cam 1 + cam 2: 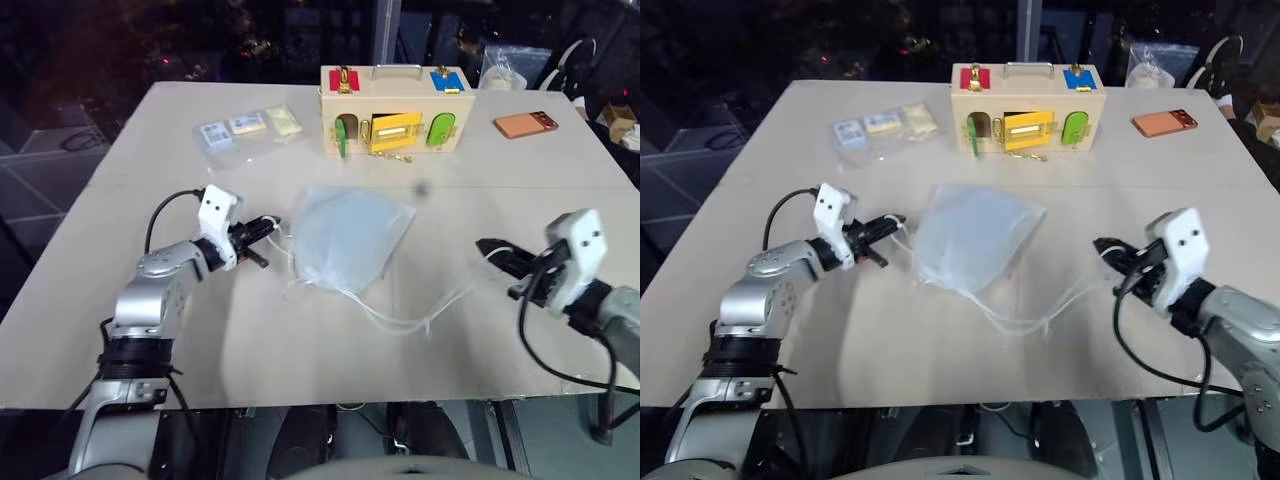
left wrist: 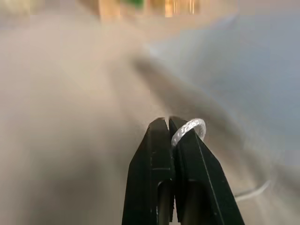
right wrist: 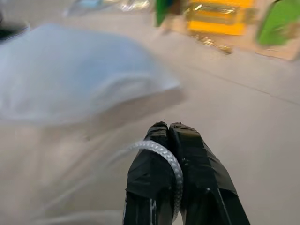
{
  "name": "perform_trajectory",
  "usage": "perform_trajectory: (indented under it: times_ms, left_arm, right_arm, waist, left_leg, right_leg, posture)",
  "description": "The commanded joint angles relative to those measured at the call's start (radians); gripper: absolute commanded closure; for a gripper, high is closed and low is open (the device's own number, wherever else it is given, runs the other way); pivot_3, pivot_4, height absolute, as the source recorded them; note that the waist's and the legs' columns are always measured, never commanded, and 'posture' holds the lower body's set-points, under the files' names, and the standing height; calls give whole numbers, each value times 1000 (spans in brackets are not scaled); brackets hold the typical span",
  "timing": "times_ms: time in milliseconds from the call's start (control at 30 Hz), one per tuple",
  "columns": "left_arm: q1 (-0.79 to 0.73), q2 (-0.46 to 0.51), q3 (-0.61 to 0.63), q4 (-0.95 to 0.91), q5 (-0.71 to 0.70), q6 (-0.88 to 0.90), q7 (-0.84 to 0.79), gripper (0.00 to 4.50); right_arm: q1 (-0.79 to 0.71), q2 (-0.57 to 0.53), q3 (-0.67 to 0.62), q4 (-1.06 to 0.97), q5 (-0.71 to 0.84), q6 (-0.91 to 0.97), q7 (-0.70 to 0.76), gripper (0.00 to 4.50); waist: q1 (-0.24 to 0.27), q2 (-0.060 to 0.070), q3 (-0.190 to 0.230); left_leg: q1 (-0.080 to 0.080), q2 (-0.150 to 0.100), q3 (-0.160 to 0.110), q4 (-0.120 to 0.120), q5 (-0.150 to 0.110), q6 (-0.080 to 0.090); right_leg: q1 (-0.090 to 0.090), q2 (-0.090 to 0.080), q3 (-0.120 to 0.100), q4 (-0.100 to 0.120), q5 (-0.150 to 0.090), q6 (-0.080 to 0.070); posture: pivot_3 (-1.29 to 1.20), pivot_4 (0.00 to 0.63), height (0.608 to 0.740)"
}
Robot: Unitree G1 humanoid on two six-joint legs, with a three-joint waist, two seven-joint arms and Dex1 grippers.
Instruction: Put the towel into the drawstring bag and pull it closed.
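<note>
My left claw (image 2: 168,123) and right claw (image 3: 168,127) each pinch shut on a cord (image 1: 425,318) of the drawstring bag (image 1: 350,238), which lies mid-bench (image 1: 300,350), bluish towel faintly inside

You have one drawstring bag (image 1: 348,236) at the middle of the surface (image 1: 180,330), with two cord drawstrings (image 1: 420,318) trailing from it, and two grippers, the left gripper (image 1: 268,228) and the right gripper (image 1: 490,247). At the far side you can count one wooden lock box (image 1: 395,110), one clear packet of cards (image 1: 245,130) to its left, and one orange case (image 1: 526,124) to its right.
</note>
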Motion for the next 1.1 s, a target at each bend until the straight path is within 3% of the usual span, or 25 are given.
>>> perform_trajectory:
  times_ms: [33, 100, 133, 233, 333, 433, 567, 700, 1100]
  left_arm:
    - [-20, -18, -30, -40, 7, 0, -37, 4438]
    - [-7, 19, -25, -58, -18, 35, -100, 4438]
    - [1, 35, -17, -67, -34, 47, -129, 3931]
    - [86, 118, 22, -98, -88, 90, -245, 2716]
    - [222, 222, 57, -159, -116, 102, -354, 1669]
    - [310, 278, 116, -229, -161, 137, -383, 294]
    - [415, 297, 212, -310, -196, 144, -381, 251]
    - [485, 276, 300, -382, -242, 168, -338, 251]
    - [527, 300, 341, -415, -262, 182, -348, 251]
  right_arm:
    - [-35, 5, 91, 92, -128, -102, -25, 4500]
    - [-38, -1, 102, 129, -142, -164, 25, 4500]
    - [-33, -9, 102, 136, -140, -186, 53, 3879]
    - [48, -67, 78, 111, -105, -195, 163, 2602]
    - [216, -179, 31, 38, -29, -127, 304, 1532]
    - [313, -203, -60, -2, 11, -135, 330, 149]
    - [365, -161, -202, -55, 70, -184, 343, 62]
    - [417, -101, -304, -112, 105, -265, 363, 62]
    - [490, -53, -322, -18, 21, -416, 402, 62]
  waist:
    - [1, 2, -1]
    - [0, 1, -1]
    - [-1, 2, -1]
    - [-2, 1, -1]
    - [1, 2, -1]
    - [4, 2, -1]
    - [5, 2, 0]
    - [5, 2, -1]
    - [5, 2, -1]
  left_leg:
    - [1, 0, 2, 0, 0, 0]
    - [0, 0, 5, 1, 1, 2]
    - [0, 0, 5, 2, 2, 2]
    - [-3, 0, 6, 1, 6, 1]
    - [-3, 0, 6, -5, 3, -4]
    - [-3, -2, 5, -11, 1, -5]
    - [-3, -2, 5, -9, -4, 3]
    - [2, -2, 4, -8, -6, -1]
    - [0, -1, 4, -8, -3, 3]
  right_leg:
    - [0, -4, -2, 0, 0, 0]
    - [-1, -9, -6, 0, 4, 0]
    - [-1, -9, -7, 1, 7, -3]
    - [-4, -6, -6, 2, 9, 1]
    - [-6, -2, -6, 1, 4, 6]
    - [-7, -5, -6, 0, -2, 8]
    - [-6, -8, -7, 0, -2, 8]
    - [-4, -11, -7, -1, -5, 4]
    - [-4, -9, -7, 0, -2, 0]
  posture:
    - [0, 150, 740]
    - [0, 150, 740]
    - [0, 150, 740]
    - [0, 150, 740]
    - [0, 150, 740]
    - [0, 150, 740]
    - [0, 150, 740]
    - [0, 150, 740]
    - [0, 150, 740]
